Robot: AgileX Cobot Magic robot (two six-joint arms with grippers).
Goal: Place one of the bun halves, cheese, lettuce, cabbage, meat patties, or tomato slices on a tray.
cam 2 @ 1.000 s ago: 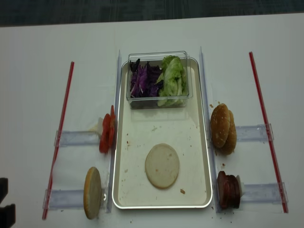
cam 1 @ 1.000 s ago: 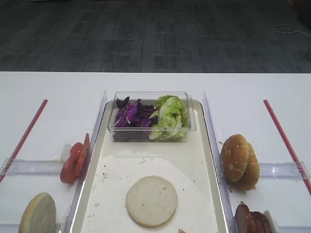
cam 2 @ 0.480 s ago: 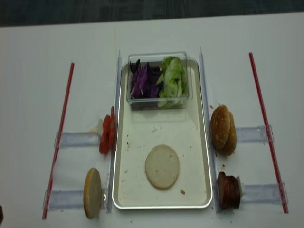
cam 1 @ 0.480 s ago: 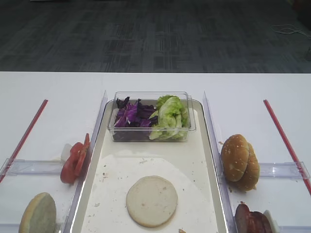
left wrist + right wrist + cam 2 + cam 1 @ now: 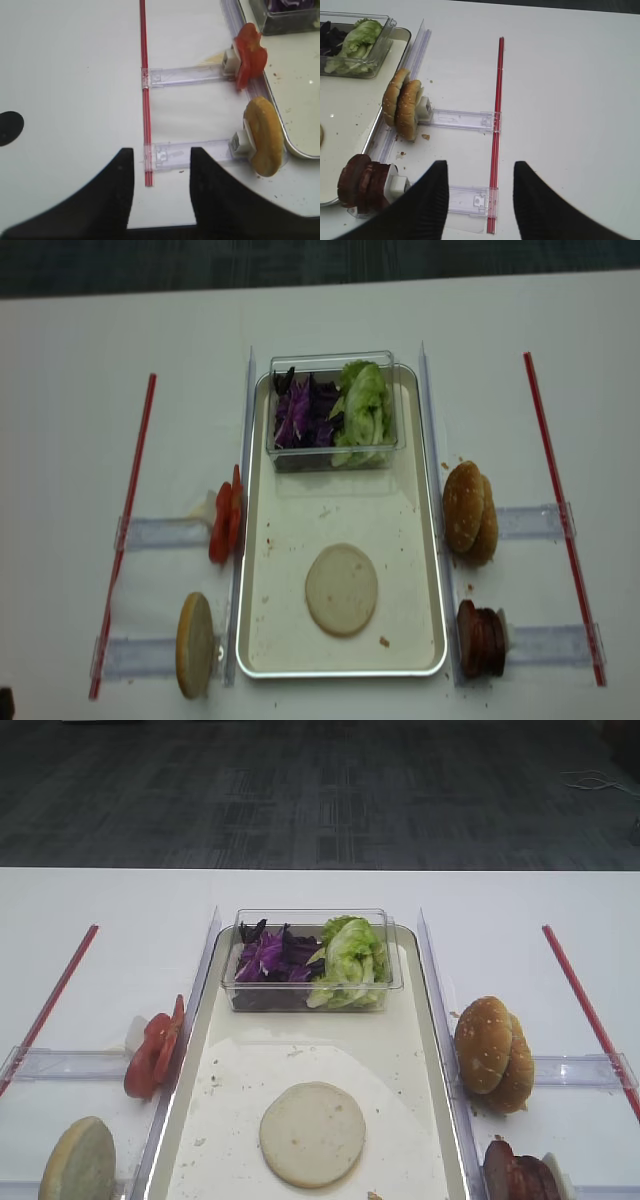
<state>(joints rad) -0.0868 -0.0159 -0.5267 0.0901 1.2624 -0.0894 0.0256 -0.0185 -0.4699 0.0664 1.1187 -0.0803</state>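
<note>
Left arm has withdrawn from the overhead view. Plain bun half [image 5: 341, 589] lies flat on the tray [image 5: 431, 540], untouched. Left gripper [image 5: 161, 165] and right gripper [image 5: 480, 181]: jaws parted, empty. Placement looks complete.

Left claw [image 5: 161, 172] hovering above the table, jaws parted with nothing between them, right claw [image 5: 480, 187] likewise over the table, jaws spread and empty, both arms out of sight in the overhead views
</note>
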